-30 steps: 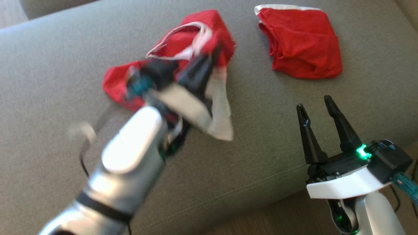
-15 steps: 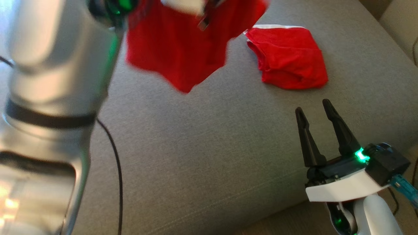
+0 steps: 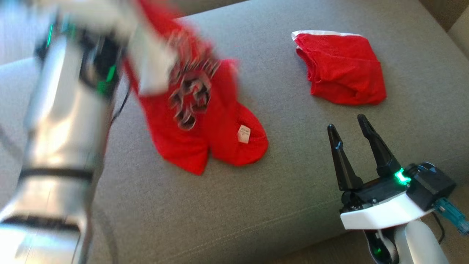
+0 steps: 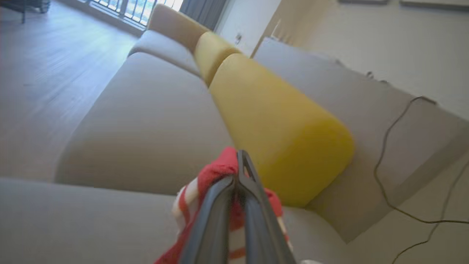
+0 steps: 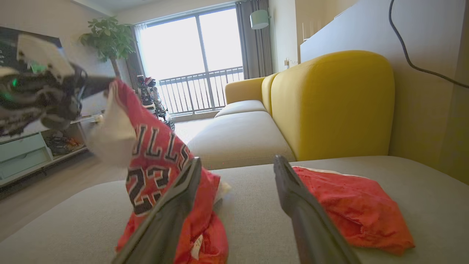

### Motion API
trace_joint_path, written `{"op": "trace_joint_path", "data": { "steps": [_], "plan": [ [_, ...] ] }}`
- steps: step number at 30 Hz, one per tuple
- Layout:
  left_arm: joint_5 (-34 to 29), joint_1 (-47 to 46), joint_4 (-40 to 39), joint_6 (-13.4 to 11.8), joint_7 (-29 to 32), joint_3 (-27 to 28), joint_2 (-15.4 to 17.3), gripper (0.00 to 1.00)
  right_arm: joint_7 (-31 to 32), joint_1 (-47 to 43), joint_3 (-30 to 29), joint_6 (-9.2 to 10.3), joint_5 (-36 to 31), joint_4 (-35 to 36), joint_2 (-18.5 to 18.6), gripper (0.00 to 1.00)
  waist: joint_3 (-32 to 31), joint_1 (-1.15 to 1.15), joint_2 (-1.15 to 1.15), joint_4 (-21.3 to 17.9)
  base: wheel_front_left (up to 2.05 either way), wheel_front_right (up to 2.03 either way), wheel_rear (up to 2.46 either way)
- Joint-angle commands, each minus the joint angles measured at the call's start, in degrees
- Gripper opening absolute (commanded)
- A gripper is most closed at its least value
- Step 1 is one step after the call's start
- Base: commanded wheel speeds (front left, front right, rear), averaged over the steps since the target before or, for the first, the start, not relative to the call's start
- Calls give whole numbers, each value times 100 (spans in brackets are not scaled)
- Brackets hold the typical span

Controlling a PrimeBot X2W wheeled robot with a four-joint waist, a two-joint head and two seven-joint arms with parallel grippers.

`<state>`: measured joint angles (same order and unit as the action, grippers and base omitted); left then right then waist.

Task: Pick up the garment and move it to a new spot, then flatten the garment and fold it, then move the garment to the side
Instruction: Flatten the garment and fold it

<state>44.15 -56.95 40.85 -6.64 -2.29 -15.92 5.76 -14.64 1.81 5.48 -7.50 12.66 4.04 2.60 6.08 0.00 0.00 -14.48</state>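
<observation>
The red sleeveless basketball jersey with white trim and a dark number print (image 3: 198, 121) hung from the left gripper (image 4: 236, 168), whose two dark fingers were pressed together on a bunched edge of the fabric, as the left wrist view showed. The upper part of the jersey was raised clear of the grey fabric sofa seat (image 3: 256, 205), while its lower end appeared to rest, crumpled, on that seat near the middle. The right gripper (image 3: 346, 124) stood with its fingers spread and empty, low at the near right edge of the seat and apart from the jersey. A second red fabric garment with a white band (image 3: 342, 69) lay in a compact heap at the far right of the seat, untouched by either gripper. Judged from this arrangement, the first step, pick-up and transfer, was in progress: the jersey was gripped but not yet set down. Flattening, folding and the final move to the side all remained outstanding.
</observation>
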Motion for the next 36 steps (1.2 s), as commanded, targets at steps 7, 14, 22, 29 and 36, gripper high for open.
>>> {"op": "trace_joint_path", "data": {
  "steps": [7,14,22,29,36],
  "plan": [
    [34,365,541,215,-964,562,903,0,-36,253,416,1,-12,-48,28,100,316,0,0,81,0,0,0],
    [-199,473,786,223,-1261,933,1248,36,-36,442,903,1,-6,-542,28,100,521,0,0,326,0,0,0],
    [-957,902,-36,502,-1269,1377,1323,100,-36,858,2005,1,623,-1614,28,100,606,0,0,681,0,0,0],
    [-2140,2432,-1727,599,-1270,1491,915,100,-36,1417,2560,1,1941,-2990,28,100,455,0,0,1331,0,0,0],
    [-2436,2974,-1853,567,-1270,1481,743,100,-36,1913,2730,1,2830,-3992,28,100,413,0,0,1833,0,0,0]
  ]
}}
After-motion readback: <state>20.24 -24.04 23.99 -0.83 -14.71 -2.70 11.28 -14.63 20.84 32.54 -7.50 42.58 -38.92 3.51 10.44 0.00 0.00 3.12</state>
